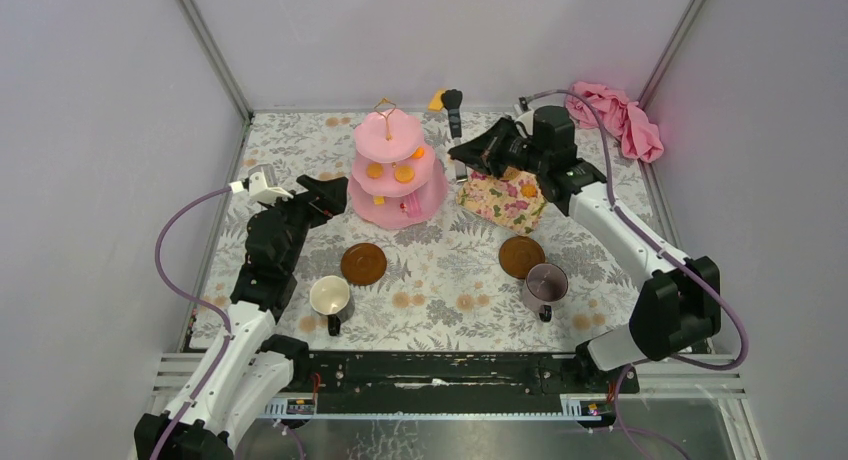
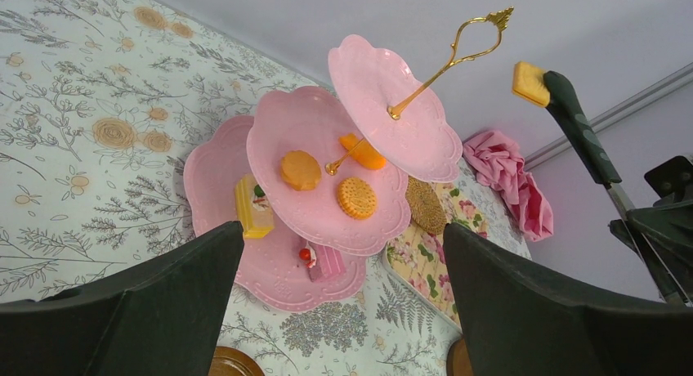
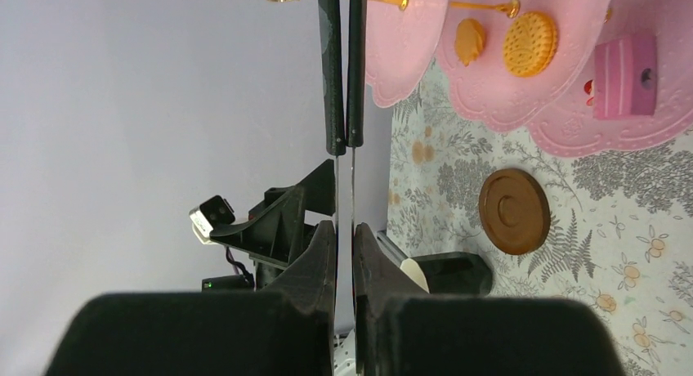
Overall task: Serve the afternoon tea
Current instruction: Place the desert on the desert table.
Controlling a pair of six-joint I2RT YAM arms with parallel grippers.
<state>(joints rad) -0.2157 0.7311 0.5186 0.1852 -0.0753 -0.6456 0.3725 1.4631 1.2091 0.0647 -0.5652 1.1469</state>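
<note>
Top external view: the stand (image 1: 397, 170) is seen upright on the bench (image 1: 450, 310), just ahead of the left hand (image 1: 328, 192), whose fingers are spread wide with nothing between them. Three biscuits (image 1: 404, 174) are laid on the middle tier, two small cakes (image 2: 323, 260) are set on the bottom tier, and the top tier is bare.

A yellow biscuit (image 1: 437, 101) is carried at the far tip of the tongs (image 1: 453, 110), raised beside the top of the stand and well ahead of the right hand (image 3: 344, 229). That hand is pressed together on the tongs, squeezing them closed. A floral box (image 1: 505, 198) is seen beneath it.

Back from the left hand, toward its arm's base, a saucer (image 1: 363, 264) lies flat, and the white mug (image 1: 329, 297) stands near it but apart. Back from the right hand lies a second saucer (image 1: 521, 256), with the purple mug (image 1: 546, 283) just beside it. Whether those two touch cannot be told.

The stand is judged to be partly stocked, with the carried biscuit yet to be set down. Neither mug is on a saucer, so that part is judged not yet done.
</note>
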